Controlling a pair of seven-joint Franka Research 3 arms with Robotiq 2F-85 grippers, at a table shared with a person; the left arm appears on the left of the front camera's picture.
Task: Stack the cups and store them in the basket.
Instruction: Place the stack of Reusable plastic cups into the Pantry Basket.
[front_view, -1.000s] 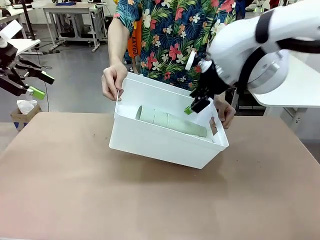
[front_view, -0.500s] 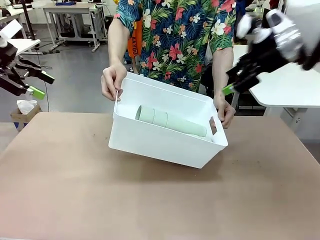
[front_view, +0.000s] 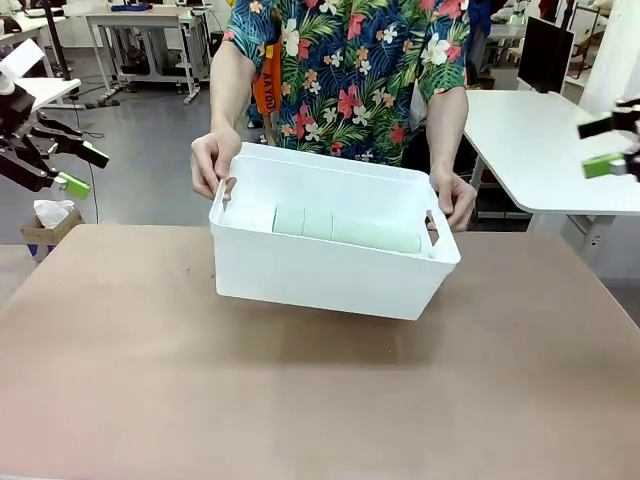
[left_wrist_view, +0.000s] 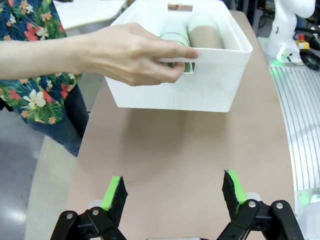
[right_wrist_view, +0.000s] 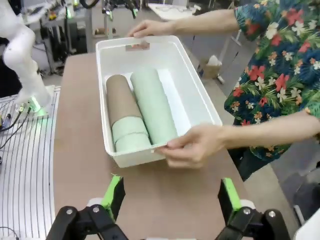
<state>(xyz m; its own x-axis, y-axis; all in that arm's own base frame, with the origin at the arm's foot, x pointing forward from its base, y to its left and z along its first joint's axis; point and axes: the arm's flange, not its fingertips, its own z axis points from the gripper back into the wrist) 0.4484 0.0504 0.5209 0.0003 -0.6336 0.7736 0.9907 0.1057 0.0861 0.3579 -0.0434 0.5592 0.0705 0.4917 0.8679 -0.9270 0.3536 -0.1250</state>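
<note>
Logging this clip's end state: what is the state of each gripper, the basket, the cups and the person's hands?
left gripper: open, holding nothing.
right gripper: open, holding nothing.
basket: gripped at both ends by the person's hands.
cups: lying on their sides in the basket as two nested stacks, one showing a tan-brown cup.

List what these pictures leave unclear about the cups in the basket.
- Cup count: the cups lie nested in two rows in the basket, so the seams are too few to count all of them.
- Front view: the basket's near wall hides the lower part of the cups.
- Left wrist view: the person's hand and the rim cover most of the stacks.
</note>
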